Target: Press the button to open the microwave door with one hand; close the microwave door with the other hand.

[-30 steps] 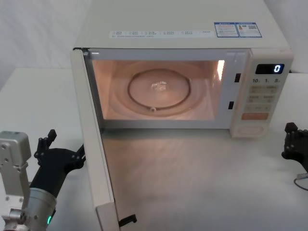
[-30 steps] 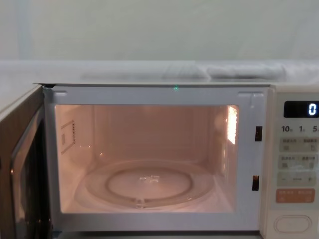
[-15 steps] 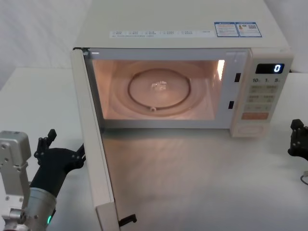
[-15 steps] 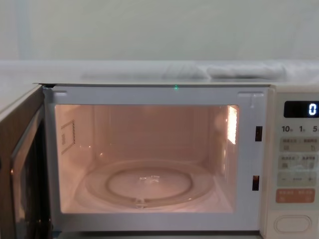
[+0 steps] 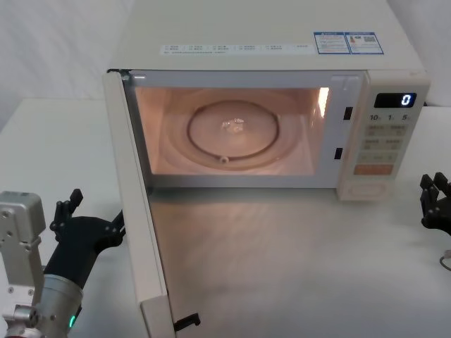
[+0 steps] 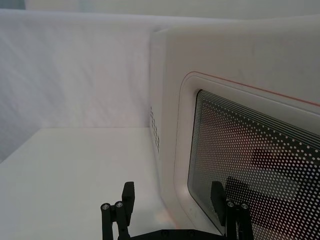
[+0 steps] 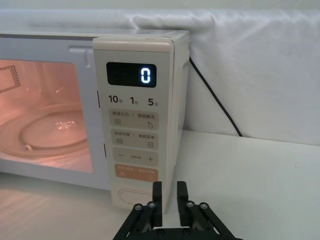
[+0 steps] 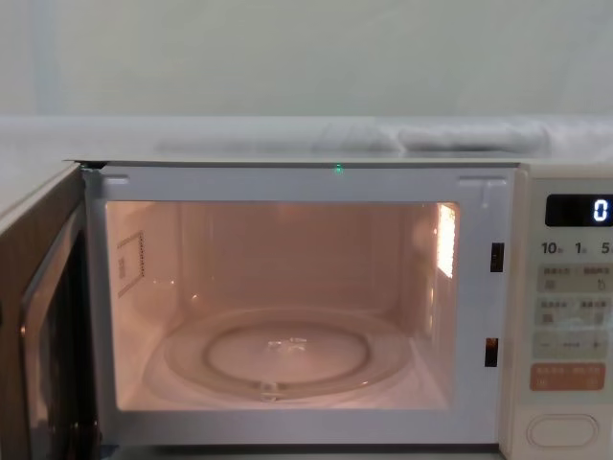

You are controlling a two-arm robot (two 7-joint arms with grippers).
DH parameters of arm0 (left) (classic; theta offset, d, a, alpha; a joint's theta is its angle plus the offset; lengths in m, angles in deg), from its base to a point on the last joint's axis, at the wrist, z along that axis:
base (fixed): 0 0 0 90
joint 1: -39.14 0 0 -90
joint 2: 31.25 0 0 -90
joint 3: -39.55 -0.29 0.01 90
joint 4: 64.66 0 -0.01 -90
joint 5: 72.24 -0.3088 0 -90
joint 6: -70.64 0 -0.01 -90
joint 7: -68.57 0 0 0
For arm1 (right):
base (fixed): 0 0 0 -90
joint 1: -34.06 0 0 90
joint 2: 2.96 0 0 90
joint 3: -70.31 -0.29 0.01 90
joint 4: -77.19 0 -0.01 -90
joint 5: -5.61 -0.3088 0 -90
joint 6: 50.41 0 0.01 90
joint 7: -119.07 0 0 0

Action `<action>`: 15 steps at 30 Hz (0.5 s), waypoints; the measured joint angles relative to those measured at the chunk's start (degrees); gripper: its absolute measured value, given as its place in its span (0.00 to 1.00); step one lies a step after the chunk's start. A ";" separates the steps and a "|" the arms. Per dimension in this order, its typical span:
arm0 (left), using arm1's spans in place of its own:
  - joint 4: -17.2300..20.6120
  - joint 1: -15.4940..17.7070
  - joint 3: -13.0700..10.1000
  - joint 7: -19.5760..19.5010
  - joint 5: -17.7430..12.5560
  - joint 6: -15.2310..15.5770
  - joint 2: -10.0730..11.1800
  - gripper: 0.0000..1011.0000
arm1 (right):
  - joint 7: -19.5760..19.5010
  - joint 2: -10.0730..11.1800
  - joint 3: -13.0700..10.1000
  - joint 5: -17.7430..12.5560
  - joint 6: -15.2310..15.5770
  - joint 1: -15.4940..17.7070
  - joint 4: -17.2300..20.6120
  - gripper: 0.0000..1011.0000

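White table (image 5: 282, 267) is carrying the microwave (image 5: 268, 42); white cloth (image 7: 260, 75) is hanging behind, w/ a black cable (image 7: 215, 100) running down it. Door (image 5: 137, 211) is standing wide open, swung toward 7 o'clock in head view; cavity is glowing, glass plate (image 5: 236, 134) inside. Display (image 5: 394, 100) is reading 0. Button (image 5: 368, 189) is sitting at the panel's bottom, under the orange key (image 5: 372, 170). Left gripper (image 5: 88, 218) is hovering at 8 o'clock, just beside the door's outer face, fingers spread apart. Right gripper (image 5: 437, 204) is waiting at 3 o'clock, right of the panel, fingers (image 7: 157, 196) nearly together, gripping nothing.
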 joint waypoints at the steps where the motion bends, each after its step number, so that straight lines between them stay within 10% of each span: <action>1: 0.00 0.00 0.00 0.00 0.00 0.00 0.00 0.99 | 0.00 0.00 0.00 0.00 0.00 0.00 0.00 0.17; 15: 0.00 0.00 0.00 0.00 0.00 0.00 0.00 0.99 | 0.00 -0.03 0.00 0.01 0.00 0.00 -0.06 0.62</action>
